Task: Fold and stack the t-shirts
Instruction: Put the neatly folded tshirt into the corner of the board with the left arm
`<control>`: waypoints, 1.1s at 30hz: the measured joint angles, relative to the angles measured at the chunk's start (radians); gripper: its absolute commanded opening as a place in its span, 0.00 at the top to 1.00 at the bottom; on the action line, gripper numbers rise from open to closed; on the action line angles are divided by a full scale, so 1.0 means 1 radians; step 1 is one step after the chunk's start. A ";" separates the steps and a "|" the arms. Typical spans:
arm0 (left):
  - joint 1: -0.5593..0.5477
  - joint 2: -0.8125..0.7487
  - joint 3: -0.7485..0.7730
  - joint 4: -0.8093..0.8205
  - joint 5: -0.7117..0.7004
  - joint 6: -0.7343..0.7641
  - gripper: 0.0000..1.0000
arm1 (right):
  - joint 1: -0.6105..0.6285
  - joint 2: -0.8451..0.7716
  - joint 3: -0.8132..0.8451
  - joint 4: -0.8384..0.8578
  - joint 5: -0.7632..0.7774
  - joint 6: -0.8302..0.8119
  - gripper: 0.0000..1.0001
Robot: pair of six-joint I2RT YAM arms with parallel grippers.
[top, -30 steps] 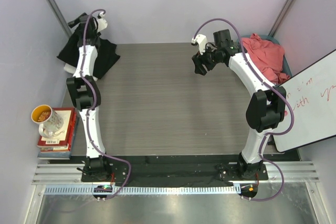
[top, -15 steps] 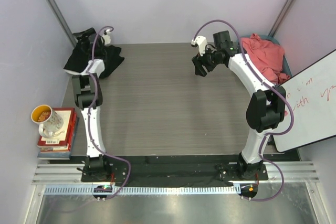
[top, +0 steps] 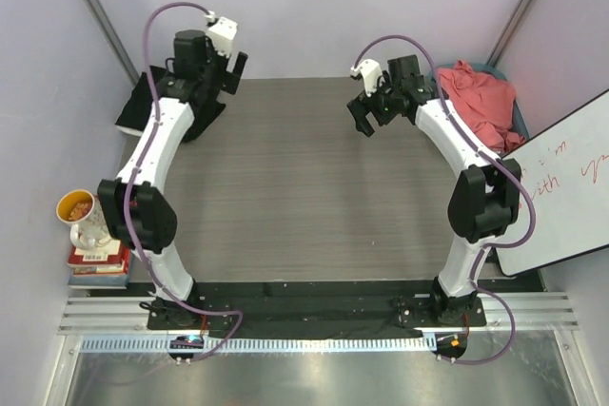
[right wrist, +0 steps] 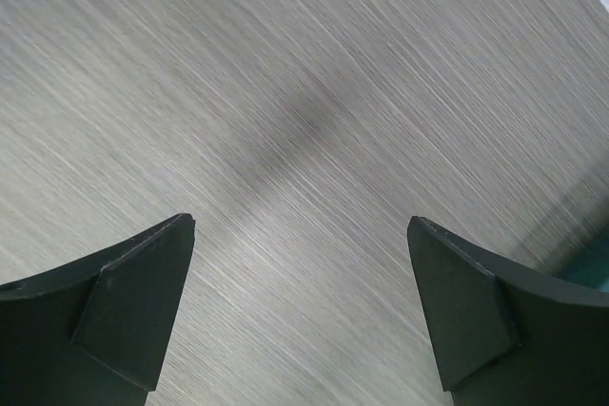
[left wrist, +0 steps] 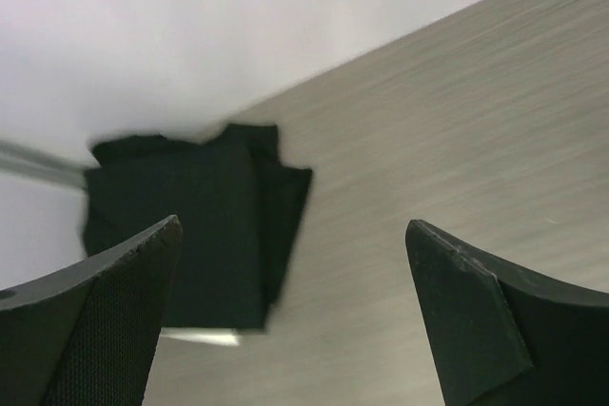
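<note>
Top view, t-shirts: two seen. Black t-shirt (top: 138, 111) folded at the table's (top: 304, 197) far-left corner; coral-pink t-shirt (top: 481, 102) heaped far right.
Top view, arms: two. Left pincer (top: 231, 68) is held high beside the black one; right pincer (top: 363, 119) hangs over the far table.
Left wrist: pincer wide, empty; white sliver (left wrist: 200, 335) under the black shirt's edge.
Right wrist: pincer wide, empty, over table grain.

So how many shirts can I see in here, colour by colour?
black t-shirt: 1
coral-pink t-shirt: 1
Total: 2 in plain sight. A pale sliver peeks out under the black one; whether it is a third shirt I cannot tell.
</note>
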 measured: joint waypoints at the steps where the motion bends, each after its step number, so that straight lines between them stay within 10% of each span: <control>1: 0.011 -0.028 -0.005 -0.039 0.016 -0.062 0.00 | 0.000 -0.013 -0.013 0.007 0.019 0.006 0.00; 12: 0.059 -0.289 -0.434 -0.150 -0.132 -0.240 0.00 | -0.014 -0.257 -0.222 0.136 0.230 0.157 0.00; 33: 0.070 -0.328 -0.413 -0.099 -0.277 -0.297 0.00 | -0.074 -0.313 -0.323 0.219 0.384 0.241 0.00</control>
